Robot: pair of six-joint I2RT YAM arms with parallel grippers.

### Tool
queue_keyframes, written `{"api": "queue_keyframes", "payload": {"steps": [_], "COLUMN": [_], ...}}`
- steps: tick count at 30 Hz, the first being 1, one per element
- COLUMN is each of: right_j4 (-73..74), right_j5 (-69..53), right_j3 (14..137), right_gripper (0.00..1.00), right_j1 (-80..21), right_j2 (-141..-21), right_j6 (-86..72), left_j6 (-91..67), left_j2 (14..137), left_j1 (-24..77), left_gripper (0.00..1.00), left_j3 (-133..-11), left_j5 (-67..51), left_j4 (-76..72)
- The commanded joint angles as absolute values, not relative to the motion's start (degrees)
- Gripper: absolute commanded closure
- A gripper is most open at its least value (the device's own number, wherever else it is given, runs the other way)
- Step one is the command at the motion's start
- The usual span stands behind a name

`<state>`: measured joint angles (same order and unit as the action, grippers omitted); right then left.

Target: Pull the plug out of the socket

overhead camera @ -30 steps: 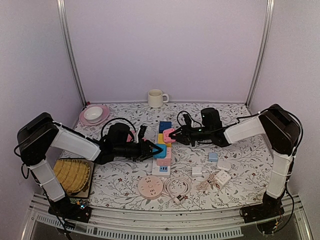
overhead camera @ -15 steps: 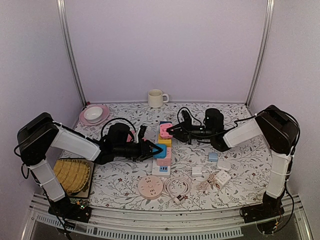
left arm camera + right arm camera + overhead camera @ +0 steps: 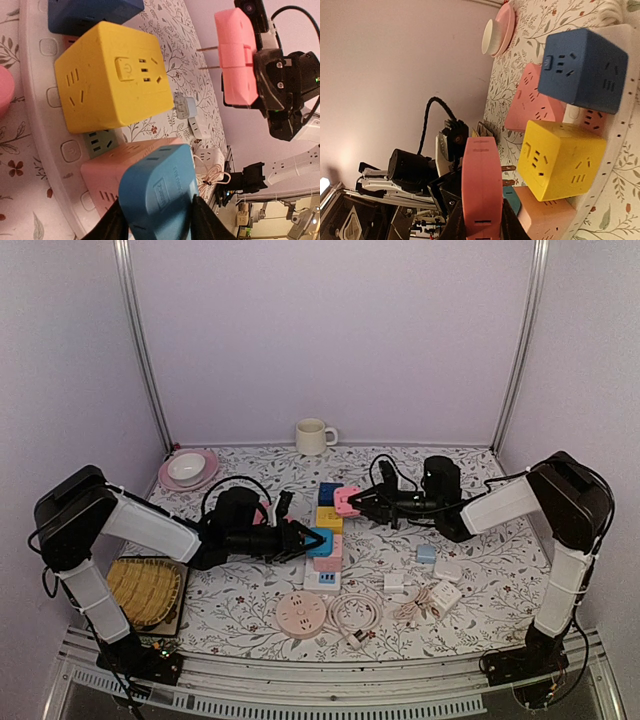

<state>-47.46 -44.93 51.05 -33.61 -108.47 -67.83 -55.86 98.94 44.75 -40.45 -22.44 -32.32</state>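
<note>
Saw right gripper [image 3: 352, 503] clamped tight on pink plug [image 3: 344, 500], fingers pressed on its 2 flat sides. Found pink plug up off white power strip [image 3: 322, 583], 2 prongs bare in air, at 1 o'clock from yellow cube [image 3: 328, 519] and 4 o'clock from dark blue cube [image 3: 330, 490]. Spotted left gripper [image 3: 314, 540] closed around light blue plug [image 3: 322, 539], at 6 o'clock from yellow cube, against pink cube [image 3: 329, 560] on strip. Could not tell whether light blue plug sat seated in strip.
</note>
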Motion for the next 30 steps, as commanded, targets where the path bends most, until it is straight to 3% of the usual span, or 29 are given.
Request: {"api": "queue_keyframes", "payload": {"steps": [1, 7, 11, 14, 30], "right_j4": [-32.49, -15.44, -8.59, -6.17, 0.4], "right_j5": [-39.07, -29.83, -25.72, -23.93, -18.72], "right_j3": [49.8, 48.87, 48.71, 48.59, 50.34], "right_gripper": [0.89, 0.88, 0.87, 0.84, 0.45], "right_j1": [-29.89, -25.11, -21.95, -20.19, -18.82], "right_j2": [-102.19, -97.79, -97.03, -97.11, -96.69], "right_j6": [-56.99, -44.73, -39.67, -37.2, -32.12], "left_j6": [-53.94, -52.71, -52.0, -51.4, -50.84], "left_j2": [99.28, 98.28, 97.35, 96.46, 94.71], "left_j1": [45.55, 45.63, 45.77, 45.72, 45.79], "left_gripper": [0.59, 0.51, 0.38, 0.34, 0.42], "left_j3": [-38.45, -39.64, -40.04, -40.17, -40.7], "left_j5": [-20.02, -20.84, -21.05, -20.72, -19.51], "left_j4": [-24.56, -23.99, -24.02, -23.51, -21.82]}}
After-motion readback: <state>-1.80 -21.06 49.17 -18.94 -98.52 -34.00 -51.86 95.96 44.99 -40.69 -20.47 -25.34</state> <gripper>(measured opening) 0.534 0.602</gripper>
